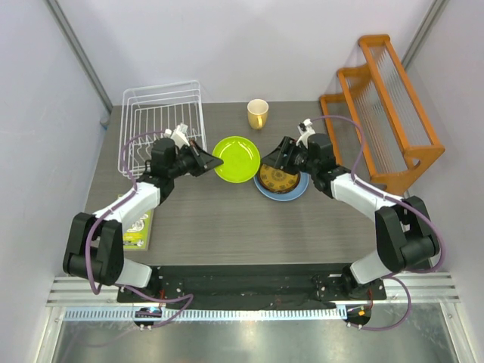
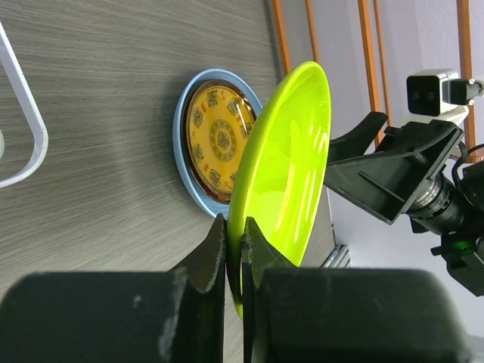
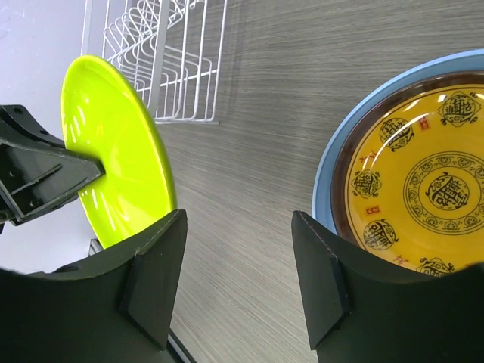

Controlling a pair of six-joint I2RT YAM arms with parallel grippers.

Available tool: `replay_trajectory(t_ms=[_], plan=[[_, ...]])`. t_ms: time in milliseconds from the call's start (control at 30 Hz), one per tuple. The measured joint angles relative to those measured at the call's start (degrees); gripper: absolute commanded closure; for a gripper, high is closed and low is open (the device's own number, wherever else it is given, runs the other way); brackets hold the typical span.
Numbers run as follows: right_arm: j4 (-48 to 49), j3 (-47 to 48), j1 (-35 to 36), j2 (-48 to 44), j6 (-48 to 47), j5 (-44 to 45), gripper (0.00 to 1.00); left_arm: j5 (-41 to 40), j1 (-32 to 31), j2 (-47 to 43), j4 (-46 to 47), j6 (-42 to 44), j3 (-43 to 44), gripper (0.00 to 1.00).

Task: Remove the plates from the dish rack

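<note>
Two arms are meeting over the middle of the worktop (image 1: 212, 219). The left gripper (image 1: 214, 160) is clenching its jaws on the rim of the lime green plate (image 1: 236, 159). The left wrist view is showing that rim wedged tight between the two black fingers (image 2: 213, 253), one on each face. The rest of the plate is reaching out beyond the jaws towards the right arm. It is sitting out of the dish rack (image 1: 162, 113), between the rack and the stack of plates, with its far edge just beside that stack. Whether it is touching the worktop, I cannot tell.

The right gripper (image 1: 281, 155) is hanging over the left edge of the stack with its jaws spread wide. The worktop is showing through the gap. In the stack, the yellow patterned plate (image 1: 278, 180) is lying on top. A dark red rim is peeking out around it, and the light blue plate (image 1: 299, 190) is lying underneath. The yellow cup (image 1: 258, 113) is standing behind the plates.
</note>
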Motion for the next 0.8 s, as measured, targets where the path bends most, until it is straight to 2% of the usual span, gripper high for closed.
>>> replay_trajectory(t_ms=[667,700,800], plan=[[-0.2,0.1,1.0,-0.8,0.0,0.4,0.37,-2.8,-2.6,2.4,0.0,0.2,-0.2,1.00],[-0.2,0.1,1.1,-0.6,0.0,0.3,0.39,-2.8,-3.0,2.6,0.0,0.2,-0.2,1.00],[-0.1,0.4,1.2,0.3,-0.1,-0.2,0.56,-2.8,-4.3,3.5,0.1,0.2,-0.2,1.00]])
